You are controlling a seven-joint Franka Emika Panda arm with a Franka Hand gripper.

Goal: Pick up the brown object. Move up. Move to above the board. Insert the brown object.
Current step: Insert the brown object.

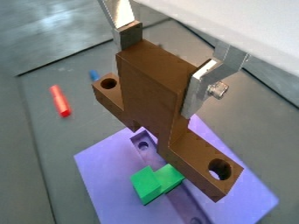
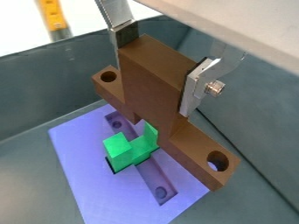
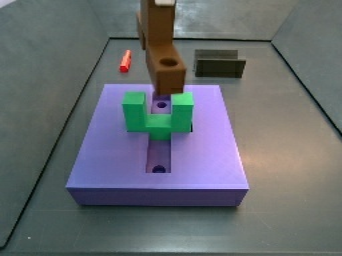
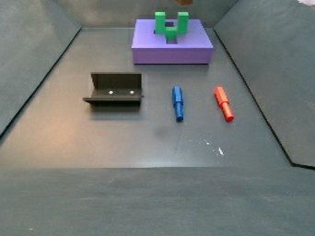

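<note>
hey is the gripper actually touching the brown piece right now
Touching. In both wrist views the gripper has its silver fingers pressed flat against opposite sides of the brown object, above the board.

In both wrist views the gripper (image 1: 163,68) is showing two flat silver metal fingers (image 2: 117,17), thin, plate-like and catching the light. One finger (image 1: 214,73) is carrying a small silver screw (image 1: 218,88) on its outer face, also showing in a wrist view (image 2: 218,86). Dark pads (image 1: 131,35) are tipping the plates.
</note>
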